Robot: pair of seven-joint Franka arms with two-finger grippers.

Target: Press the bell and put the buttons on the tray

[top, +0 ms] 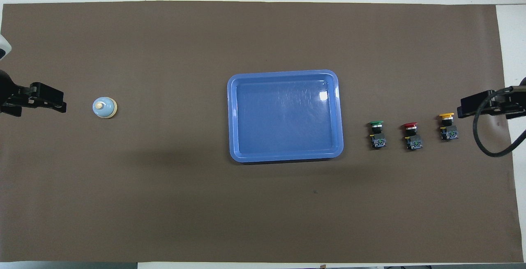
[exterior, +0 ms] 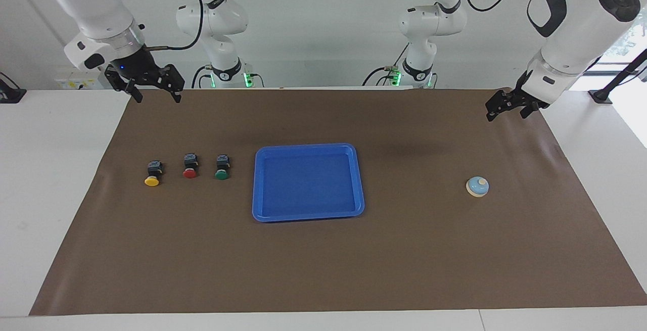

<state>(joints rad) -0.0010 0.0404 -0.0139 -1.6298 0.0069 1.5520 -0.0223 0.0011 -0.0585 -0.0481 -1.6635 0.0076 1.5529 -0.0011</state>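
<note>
The right gripper [exterior: 154, 94] is hanging with its two black fingers spread wide apart and nothing between them, over the edge of the brown paper mat [exterior: 323, 260] at the right arm's end of the table. Below its jaws, farther from the robots, three small black-bodied push-button switches are lying in a row on the mat: the yellow-capped button [exterior: 152, 174] closest to the jaws, then the red-capped button [exterior: 190, 166], then the green-capped button [exterior: 221, 167], each a step nearer the table's middle. None is touching the gripper.

The left gripper [exterior: 507, 106] is hovering over the middle of the mat's short edge at the left arm's end, its jaws likewise parted fully and holding nothing. The small round bell [exterior: 477, 186], a light blue dome on a cream base with a cream knob, is sitting on the mat below these jaws, well apart from them and farther from the robots.

Between both sets of jaws, mid-table, the bright blue rectangular plastic tray [exterior: 308, 216] with raised rim is lying beside the green-capped button.
</note>
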